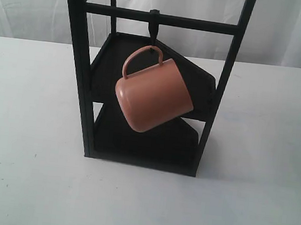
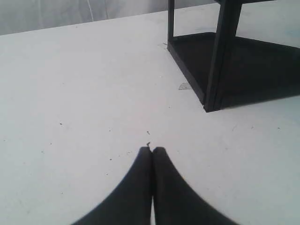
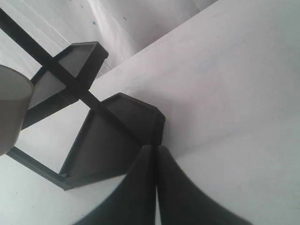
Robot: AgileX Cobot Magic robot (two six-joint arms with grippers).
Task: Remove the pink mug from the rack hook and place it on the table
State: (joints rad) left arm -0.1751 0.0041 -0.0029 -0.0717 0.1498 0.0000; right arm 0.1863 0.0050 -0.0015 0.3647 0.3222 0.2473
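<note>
The pink mug (image 1: 155, 94) hangs tilted by its loop handle from the rack hook (image 1: 154, 30), which is fixed to the crossbar of the black rack (image 1: 81, 66). In the right wrist view only a pale edge of the pink mug (image 3: 13, 105) shows beside the rack (image 3: 108, 136). My left gripper (image 2: 152, 150) is shut and empty above the white table (image 2: 84, 93), apart from the rack's foot (image 2: 212, 101). My right gripper (image 3: 156, 149) is shut and empty too, off to the rack's side. Only a sliver of the right gripper appears in the exterior view.
The rack's two dark shelves (image 1: 136, 138) sit behind and below the mug. The white table (image 1: 24, 174) spreads wide on both sides of the rack and in front of it. A pale curtain (image 1: 291, 25) hangs behind.
</note>
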